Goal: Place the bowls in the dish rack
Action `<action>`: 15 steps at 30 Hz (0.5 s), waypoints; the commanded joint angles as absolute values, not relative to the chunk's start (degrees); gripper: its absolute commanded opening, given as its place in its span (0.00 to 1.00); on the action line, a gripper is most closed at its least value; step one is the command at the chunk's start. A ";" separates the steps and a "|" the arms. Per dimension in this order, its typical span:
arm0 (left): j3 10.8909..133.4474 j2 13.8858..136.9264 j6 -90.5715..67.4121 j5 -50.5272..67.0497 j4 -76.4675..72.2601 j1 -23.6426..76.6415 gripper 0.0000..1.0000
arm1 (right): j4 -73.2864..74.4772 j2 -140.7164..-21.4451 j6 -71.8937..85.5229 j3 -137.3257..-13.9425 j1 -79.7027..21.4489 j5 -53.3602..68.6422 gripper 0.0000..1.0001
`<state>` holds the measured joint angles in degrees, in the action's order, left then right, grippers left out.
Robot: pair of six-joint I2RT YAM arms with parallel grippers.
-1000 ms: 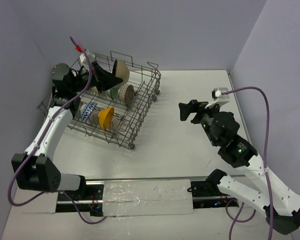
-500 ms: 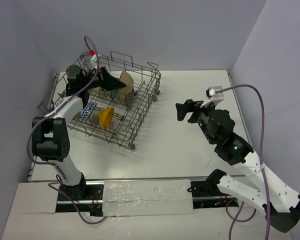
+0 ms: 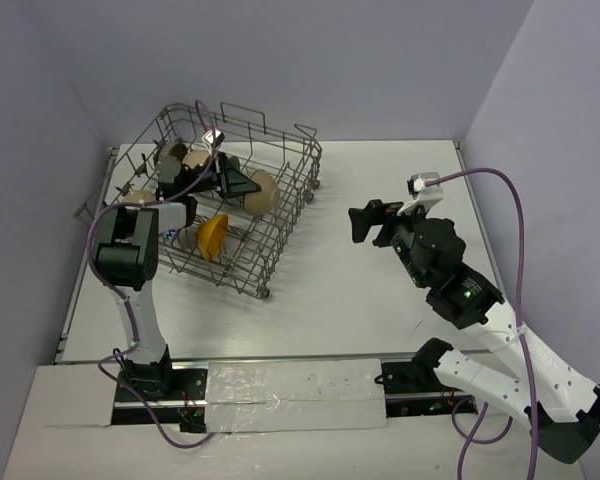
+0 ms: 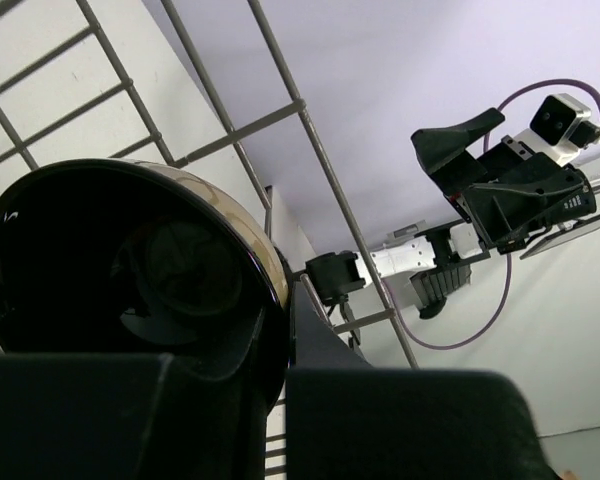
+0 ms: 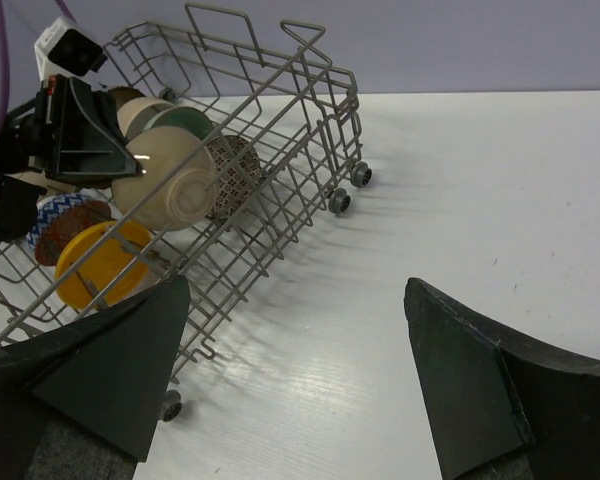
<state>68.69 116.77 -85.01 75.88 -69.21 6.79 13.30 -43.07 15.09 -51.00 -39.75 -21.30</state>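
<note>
White table [image 3: 380,300]; left hand [image 3: 246,186] clamps beige bowl [image 3: 266,191] inside dish rack [image 3: 292,212].

Workspace note. I work on a white matte table [image 3: 340,290], flat and plain. Three bare walls close it in: back wall [image 3: 360,60], left wall [image 3: 20,200] and right wall [image 3: 570,100], all pale lavender-grey. The back and right walls meet in a vertical corner at the table's far right. A glossy white taped strip [image 3: 295,395] lies along the near edge. The light is even and diffuse, and shadows on the tabletop are soft. From my right wrist, the tabletop meets the back wall in a straight line.
</note>
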 commanded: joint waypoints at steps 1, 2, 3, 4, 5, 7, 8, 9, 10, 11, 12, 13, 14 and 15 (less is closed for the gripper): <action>68.91 115.14 -87.64 75.24 -90.36 7.65 0.00 | 11.08 -42.72 14.24 -50.89 -39.73 -21.01 0.95; 68.82 115.22 -86.67 75.06 -89.22 7.73 0.00 | 11.07 -42.71 14.24 -50.80 -39.73 -21.01 0.95; 68.56 115.31 -85.09 74.88 -87.03 7.91 0.00 | 10.90 -42.63 14.33 -50.71 -39.73 -20.83 0.95; 68.47 115.49 -84.47 74.62 -86.23 8.00 0.00 | 10.90 -42.63 14.24 -50.71 -39.81 -20.83 0.95; 68.38 115.92 -84.11 74.62 -85.35 8.17 0.00 | 10.90 -42.71 14.24 -50.71 -39.73 -20.74 0.95; 68.29 116.71 -84.02 74.10 -84.99 8.35 0.00 | 10.90 -42.80 14.15 -50.71 -39.73 -20.83 0.95; 68.29 117.50 -84.11 74.00 -84.82 8.52 0.00 | 10.90 -42.89 14.15 -50.71 -39.73 -20.83 0.95; 68.38 117.94 -84.37 73.92 -84.99 8.70 0.00 | 10.81 -42.98 14.24 -50.71 -39.81 -20.74 0.95; 68.29 118.38 -84.55 73.74 -85.08 8.79 0.00 | 10.72 -42.98 14.24 -50.71 -39.73 -20.66 0.95; 68.29 119.08 -84.72 73.39 -85.08 9.05 0.00 | 10.55 -43.07 14.15 -50.63 -39.73 -20.57 0.95; 68.20 119.44 -84.81 73.30 -85.08 9.05 0.00 | 10.55 -43.07 14.15 -50.63 -39.73 -20.65 0.95; 68.12 119.70 -84.81 73.04 -84.99 9.14 0.00 | 10.55 -43.07 14.15 -50.71 -39.73 -20.57 0.95; 67.77 120.06 -84.73 72.52 -84.99 9.14 0.00 | 10.46 -43.07 14.15 -50.54 -39.73 -20.65 0.95; 67.68 120.15 -84.20 72.34 -84.82 9.14 0.00 | 10.46 -43.07 14.24 -50.45 -39.81 -20.74 0.95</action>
<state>67.68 120.09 -85.19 74.94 -72.99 8.84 13.17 -43.07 15.07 -50.98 -39.75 -20.84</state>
